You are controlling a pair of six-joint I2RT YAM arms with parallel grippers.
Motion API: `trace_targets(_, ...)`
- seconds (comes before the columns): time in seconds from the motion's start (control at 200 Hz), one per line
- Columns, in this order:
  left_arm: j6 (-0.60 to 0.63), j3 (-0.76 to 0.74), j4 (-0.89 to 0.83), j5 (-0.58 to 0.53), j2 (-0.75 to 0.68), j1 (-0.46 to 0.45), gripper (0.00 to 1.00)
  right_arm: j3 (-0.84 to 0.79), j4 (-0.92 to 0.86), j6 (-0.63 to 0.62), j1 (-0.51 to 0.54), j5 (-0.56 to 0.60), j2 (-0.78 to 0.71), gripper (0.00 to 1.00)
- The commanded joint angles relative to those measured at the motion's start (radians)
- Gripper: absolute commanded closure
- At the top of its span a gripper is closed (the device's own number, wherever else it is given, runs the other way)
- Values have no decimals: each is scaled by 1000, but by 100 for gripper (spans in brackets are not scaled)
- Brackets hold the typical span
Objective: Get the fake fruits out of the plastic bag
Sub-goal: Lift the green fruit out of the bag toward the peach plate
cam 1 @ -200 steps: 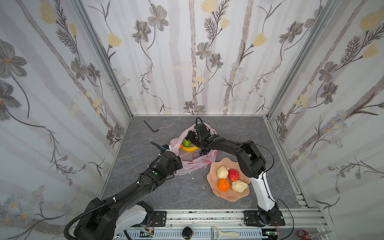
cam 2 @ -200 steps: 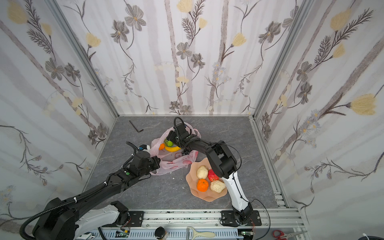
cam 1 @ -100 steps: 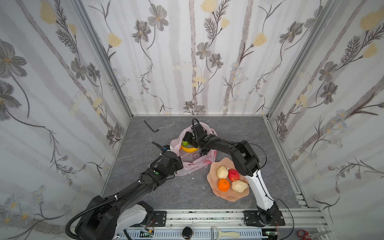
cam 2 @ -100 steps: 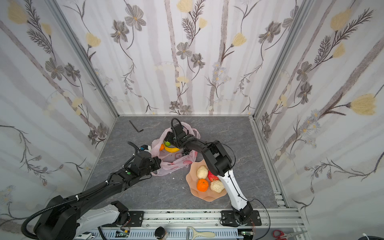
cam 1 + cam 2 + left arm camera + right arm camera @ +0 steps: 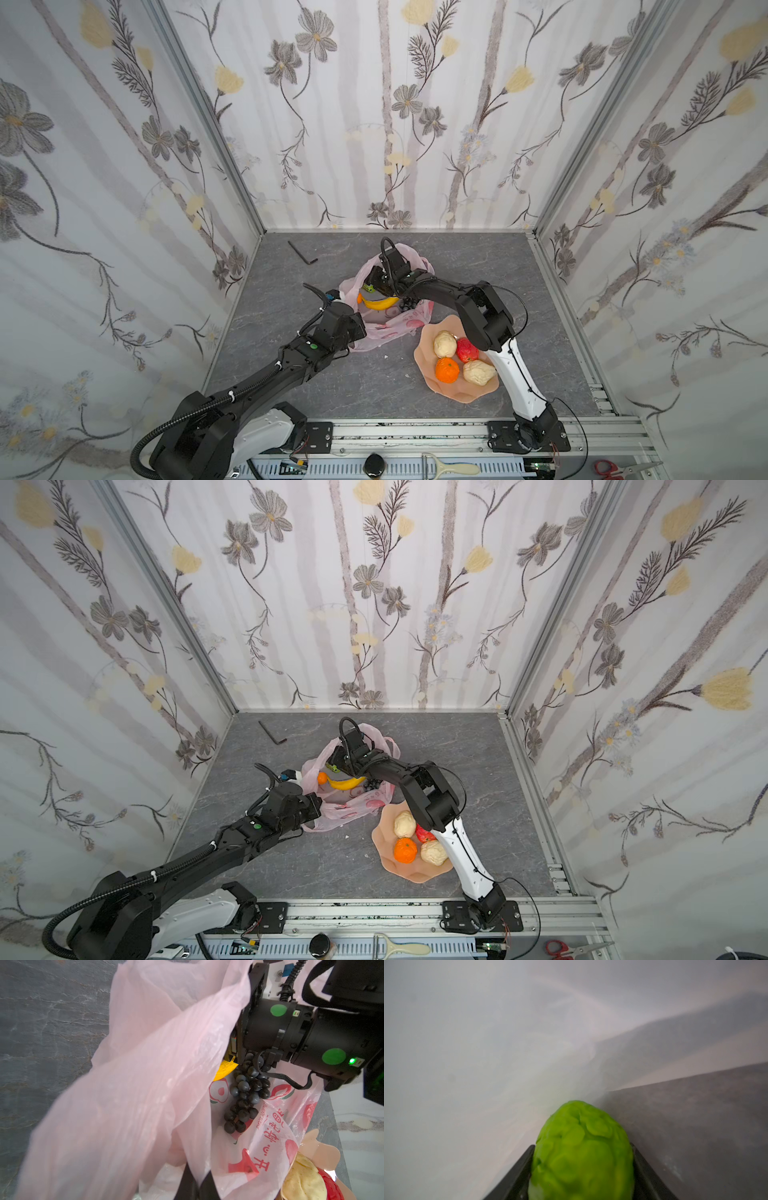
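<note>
The plastic bag (image 5: 386, 328) (image 5: 145, 1064) lies mid-table, its mouth held up. My left gripper (image 5: 360, 330) (image 5: 197, 1180) is shut on the bag's near rim. My right gripper (image 5: 370, 286) (image 5: 582, 1147) reaches into the bag from the right, and both jaws press a green lumpy fruit (image 5: 581, 1151) (image 5: 332, 766). Inside the bag lie a yellow banana (image 5: 380, 302), an orange ball (image 5: 359, 298) and a dark grape bunch (image 5: 245, 1093). Two beige fruits (image 5: 444, 344) (image 5: 478, 372), a red one (image 5: 467, 350) and an orange one (image 5: 447, 370) sit outside it on a dish.
The peach scalloped dish (image 5: 453, 395) stands right of the bag, under my right forearm. A black hex key (image 5: 302, 253) lies at the back left. Flowered walls close in three sides. The front rail (image 5: 415, 432) runs along the near edge.
My right gripper has pushed a little further left into the bag, and its jaws have narrowed onto the green fruit. The left arm has kept still with the bag rim.
</note>
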Motion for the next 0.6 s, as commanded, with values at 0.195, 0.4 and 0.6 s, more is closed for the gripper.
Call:
trace_targets(0.195, -30, 31, 16, -24, 42, 10, 100, -49, 31, -63, 5, 26, -104, 41)
trace_targets(0.4, -21, 96, 22, -10, 121, 52, 100, -209, 59, -136, 28, 55, -264, 38)
trace_targets(0.6, 22, 128, 31, 19, 147, 103, 100, -464, 91, -225, 44, 106, -503, 39)
